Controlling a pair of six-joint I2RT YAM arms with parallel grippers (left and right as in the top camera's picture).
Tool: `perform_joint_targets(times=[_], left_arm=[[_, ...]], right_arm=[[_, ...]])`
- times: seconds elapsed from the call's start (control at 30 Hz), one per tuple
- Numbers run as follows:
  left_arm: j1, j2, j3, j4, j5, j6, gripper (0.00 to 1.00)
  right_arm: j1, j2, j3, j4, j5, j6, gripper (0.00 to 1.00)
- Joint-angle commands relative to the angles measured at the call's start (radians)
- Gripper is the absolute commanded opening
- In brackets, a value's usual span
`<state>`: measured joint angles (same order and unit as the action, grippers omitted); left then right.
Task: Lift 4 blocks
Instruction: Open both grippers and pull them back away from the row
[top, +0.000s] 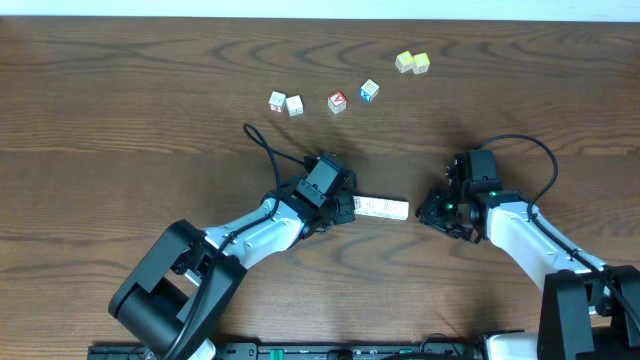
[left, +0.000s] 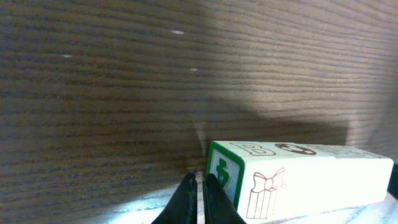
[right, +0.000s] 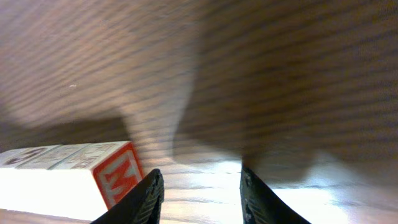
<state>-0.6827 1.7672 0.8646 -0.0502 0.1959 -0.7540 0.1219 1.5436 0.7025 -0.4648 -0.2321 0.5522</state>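
Note:
The blocks (top: 382, 208) are cream-white cubes set end to end in a short row on the table, between my two arms. My left gripper (top: 345, 207) sits at the row's left end. In the left wrist view it (left: 200, 182) is shut on nothing, its tips right beside the green-framed end face of the blocks (left: 298, 180). My right gripper (top: 425, 212) stands just off the row's right end. The right wrist view shows it (right: 200, 180) open with only table between its fingers, and the red-lettered end of the blocks (right: 68, 177) lies just left of its left finger.
Loose cubes lie at the back of the table: two white ones (top: 285, 102), a red-faced cube (top: 337, 101), a blue-faced cube (top: 369, 91) and two pale yellow cubes (top: 412, 62). The left arm's cable (top: 262, 145) loops over the table.

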Motion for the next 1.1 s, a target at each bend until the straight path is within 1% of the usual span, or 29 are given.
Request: perform_joint_targets(times=[0.0,0.07,0.1,0.3,0.4,0.43,0.5,0.53,0.6,0.63,0.67,0.7,0.73,0.9,1.07], left_arm=[[-0.003,-0.031,0.023,-0.023,-0.037,0.019,0.07],[-0.003,-0.04,0.023,-0.048,-0.068,0.019,0.07],[-0.003,-0.049,0.023,-0.064,-0.086,0.019,0.07],[-0.003,-0.139,0.023,-0.184,-0.212,0.015,0.07],[0.005,-0.218,0.023,-0.266,-0.266,0.016,0.07],[0.011,-0.249,0.023,-0.293,-0.277,0.016,0.08],[0.026,-0.311,0.023,-0.343,-0.288,0.016,0.17],[0.034,-0.34,0.023,-0.363,-0.291,0.016,0.32],[0.054,-0.404,0.023,-0.41,-0.291,0.016,0.58],[0.064,-0.438,0.023,-0.436,-0.291,0.016,0.65],[0.074,-0.468,0.023,-0.461,-0.291,0.016,0.69],[0.084,-0.492,0.023,-0.482,-0.291,0.018,0.72],[0.094,-0.52,0.023,-0.507,-0.291,0.02,0.73],[0.151,-0.618,0.023,-0.602,-0.306,0.02,0.75],[0.176,-0.629,0.023,-0.609,-0.321,0.019,0.75]], right_arm=[[-0.005,0.004,0.043,-0.04,0.098,0.011,0.41],[-0.006,0.004,0.062,-0.067,0.117,0.013,0.46],[-0.006,0.004,0.072,-0.079,0.121,0.013,0.5],[-0.015,0.003,0.167,-0.197,0.124,0.011,0.8],[-0.023,0.0,0.23,-0.29,0.123,-0.014,0.99],[-0.023,-0.004,0.253,-0.324,0.123,-0.032,0.99],[-0.023,-0.019,0.286,-0.381,0.122,-0.06,0.99],[-0.023,-0.034,0.299,-0.41,0.122,-0.073,0.99],[-0.022,-0.073,0.309,-0.455,0.114,-0.098,0.99],[-0.02,-0.101,0.309,-0.48,0.111,-0.113,0.99],[-0.018,-0.129,0.309,-0.508,0.111,-0.126,0.99],[-0.015,-0.155,0.309,-0.532,0.111,-0.139,0.99],[-0.01,-0.186,0.309,-0.56,0.111,-0.15,0.99],[0.053,-0.383,0.283,-0.682,0.109,-0.165,0.99],[0.123,-0.571,0.227,-0.706,0.108,-0.14,0.99]])
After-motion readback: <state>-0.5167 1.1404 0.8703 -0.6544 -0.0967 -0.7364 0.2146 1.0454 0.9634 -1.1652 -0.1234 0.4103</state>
